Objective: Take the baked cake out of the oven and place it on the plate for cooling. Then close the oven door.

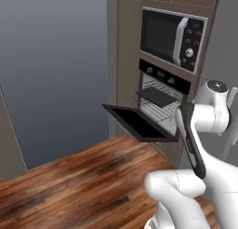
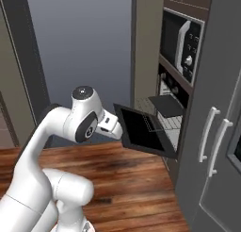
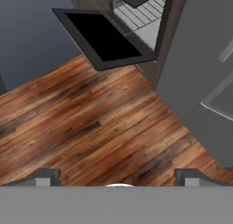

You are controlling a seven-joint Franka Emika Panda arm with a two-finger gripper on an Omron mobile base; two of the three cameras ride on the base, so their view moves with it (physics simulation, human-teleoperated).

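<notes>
The oven [image 1: 163, 89] [image 2: 170, 114] stands open in the tall cabinet. Its black oven door [image 1: 138, 123] [image 2: 142, 130] [image 3: 101, 35] hangs dropped down flat over the floor. Inside, a dark flat tray [image 1: 156, 96] [image 2: 167, 105] rests on the wire racks [image 3: 142, 13]. The cake and the plate are out of view. My gripper [image 3: 117, 178] hangs over the wooden floor, short of the door and apart from it. Its fingertips [image 3: 43, 177] stand wide apart, open, with nothing between them.
A black-and-silver microwave [image 1: 173, 36] [image 2: 184, 42] sits above the oven. Tall grey cabinet doors with bar handles [image 2: 212, 141] [image 3: 200, 77] stand right of the oven. The wooden floor [image 1: 79, 177] [image 3: 91, 123] spreads below the door, and a grey wall [image 1: 56, 70] lies to the left.
</notes>
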